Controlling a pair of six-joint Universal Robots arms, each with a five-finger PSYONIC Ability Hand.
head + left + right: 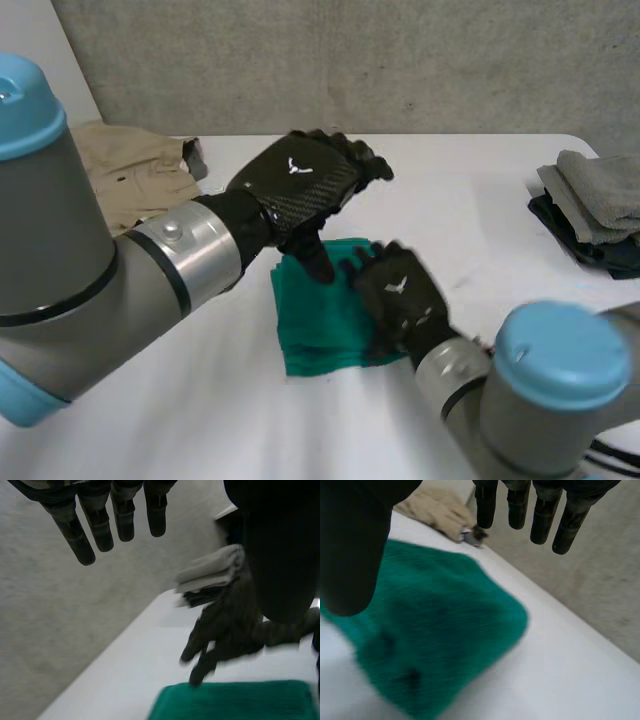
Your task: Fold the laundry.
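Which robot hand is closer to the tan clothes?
Left. The left robot hand hovers by the green cloth's corner nearest the tan clothes; the right robot hand is at its opposite edge.

The cloth is plain teal-green. The left hand and right hand are black, each with a small white emblem; the left shows a fine weave. At ten o'clock the garment is khaki. At three o'clock grey towels top dark navy fabric. The table is white.

Bare lab setup: white table against a grey concrete wall.
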